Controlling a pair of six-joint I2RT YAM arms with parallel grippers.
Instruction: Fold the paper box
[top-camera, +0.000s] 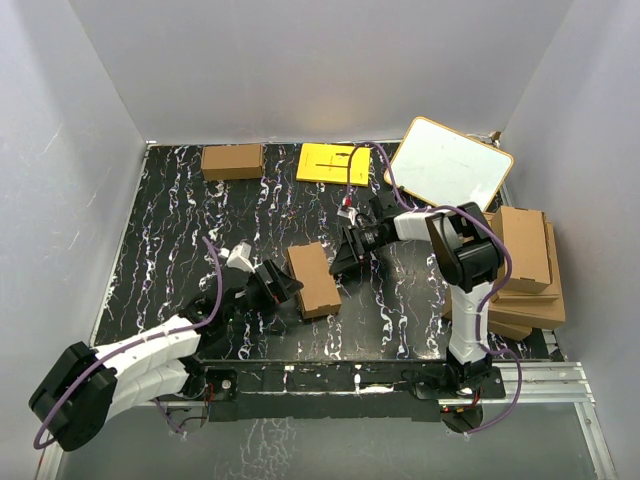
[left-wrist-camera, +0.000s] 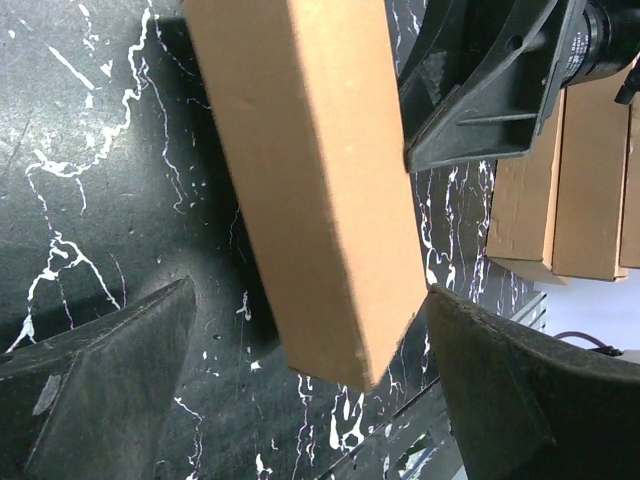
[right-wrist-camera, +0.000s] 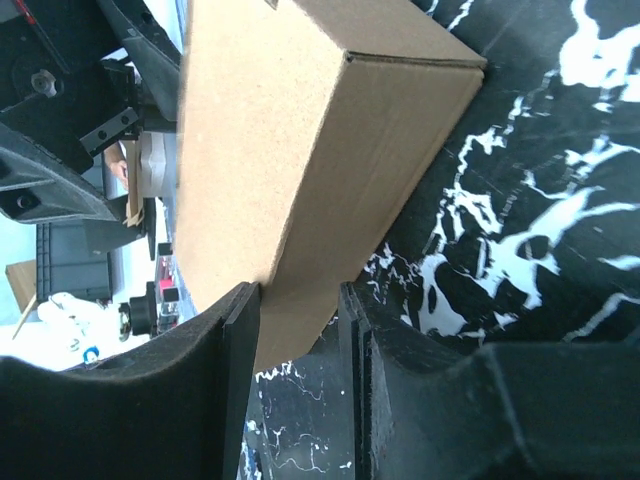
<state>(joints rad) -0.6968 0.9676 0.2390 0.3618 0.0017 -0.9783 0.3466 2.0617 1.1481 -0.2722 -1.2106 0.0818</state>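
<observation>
Oblong, sharp-creased matte cardboard paper box (top-camera: 314, 280) is held tilted just above the marbled black counter (top-camera: 180, 220); right fingers (right-wrist-camera: 238, 365) pinch its corner, left fingers (left-wrist-camera: 110, 385) gape astride its end.

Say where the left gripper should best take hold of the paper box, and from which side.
Likely the near end of its left long edge, coming from the left. The paper box is oblong and held up at a tilt, and that thin corner sits between the fingers of the open left gripper, while the right gripper pinches the opposite side.
</observation>
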